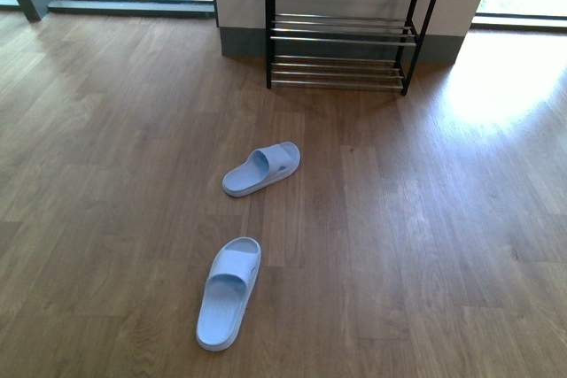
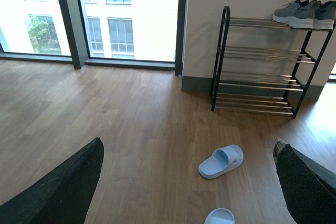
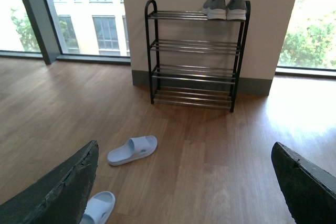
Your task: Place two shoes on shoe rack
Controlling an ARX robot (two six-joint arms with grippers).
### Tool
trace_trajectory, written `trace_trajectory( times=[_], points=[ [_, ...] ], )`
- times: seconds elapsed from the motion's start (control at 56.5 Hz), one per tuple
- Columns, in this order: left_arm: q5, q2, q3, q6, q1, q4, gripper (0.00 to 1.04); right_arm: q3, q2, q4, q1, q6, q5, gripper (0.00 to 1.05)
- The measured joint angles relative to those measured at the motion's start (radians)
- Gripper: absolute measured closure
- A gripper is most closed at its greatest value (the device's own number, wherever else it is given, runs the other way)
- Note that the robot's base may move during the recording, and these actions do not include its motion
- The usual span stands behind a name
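Observation:
Two grey sneakers with white soles point(image 3: 215, 4) point(image 3: 237, 3) stand side by side on the top tier of the shoe rack point(image 3: 194, 45), at its right end. The left wrist view shows them too point(image 2: 296, 14) on the rack point(image 2: 260, 53). In the front view only the lower tiers of the rack point(image 1: 344, 37) show, and they hold nothing. My left gripper point(image 2: 188, 148) and right gripper point(image 3: 185, 148) are both open with nothing between their fingers, well short of the rack. Neither arm appears in the front view.
Two light blue slide sandals lie on the wooden floor in front of the rack, one nearer it point(image 1: 261, 168), one closer to me point(image 1: 229, 292). Floor-height windows flank the wall behind the rack. A bright sun patch point(image 1: 496, 77) lies at the right.

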Motion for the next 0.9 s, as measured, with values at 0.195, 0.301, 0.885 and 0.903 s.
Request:
trace_trajectory(
  times=[0.195, 0.301, 0.885, 0.903],
  points=[
    [0.0, 0.0, 0.0, 0.0, 0.0, 0.0, 0.09, 0.0, 0.0, 0.0, 0.0, 0.0, 0.003, 0.09],
    [0.0, 0.0, 0.0, 0.0, 0.0, 0.0, 0.09, 0.0, 0.0, 0.0, 0.0, 0.0, 0.002, 0.09],
    [0.0, 0.0, 0.0, 0.0, 0.0, 0.0, 0.09, 0.0, 0.0, 0.0, 0.0, 0.0, 0.003, 0.09],
    [0.0, 0.0, 0.0, 0.0, 0.0, 0.0, 0.09, 0.0, 0.0, 0.0, 0.0, 0.0, 0.003, 0.09]
  ],
)
